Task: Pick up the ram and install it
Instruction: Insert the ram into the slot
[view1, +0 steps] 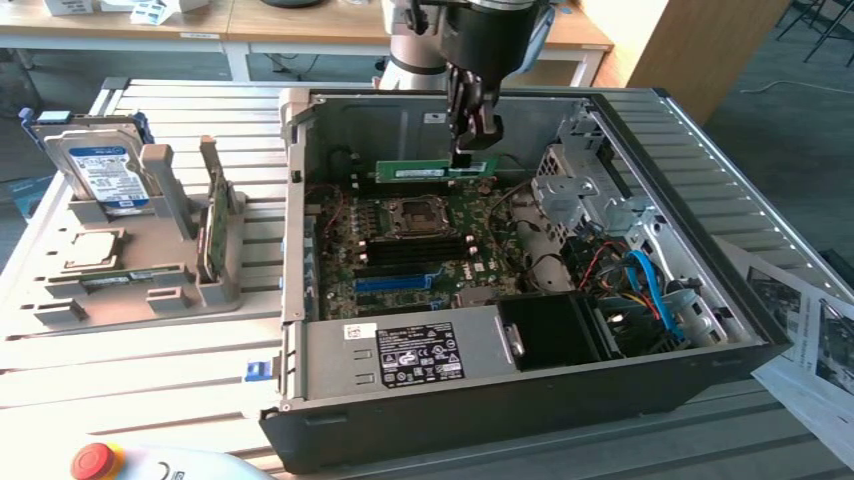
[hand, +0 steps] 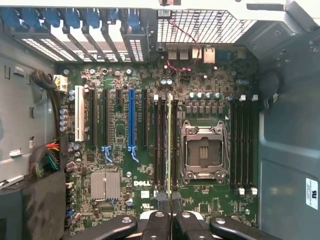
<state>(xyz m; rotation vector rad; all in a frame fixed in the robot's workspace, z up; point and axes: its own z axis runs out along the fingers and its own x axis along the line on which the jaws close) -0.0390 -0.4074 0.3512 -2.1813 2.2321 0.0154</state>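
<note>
While end effector (view1: 471, 155) grips ram (view1: 414, 171), open case (view1: 534, 405) holds motherboard (view1: 400, 255), power supply (view1: 414, 355).

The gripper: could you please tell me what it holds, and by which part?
The gripper holds the ram, pinched near its end toward the exterior view's right.

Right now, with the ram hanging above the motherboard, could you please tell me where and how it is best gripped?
Grip the ram by its top edge from above, fingers pinching its two flat faces, as the gripper does near one end. It is a thin board standing on edge, and its lower edge faces the motherboard, so that should stay free.
</note>
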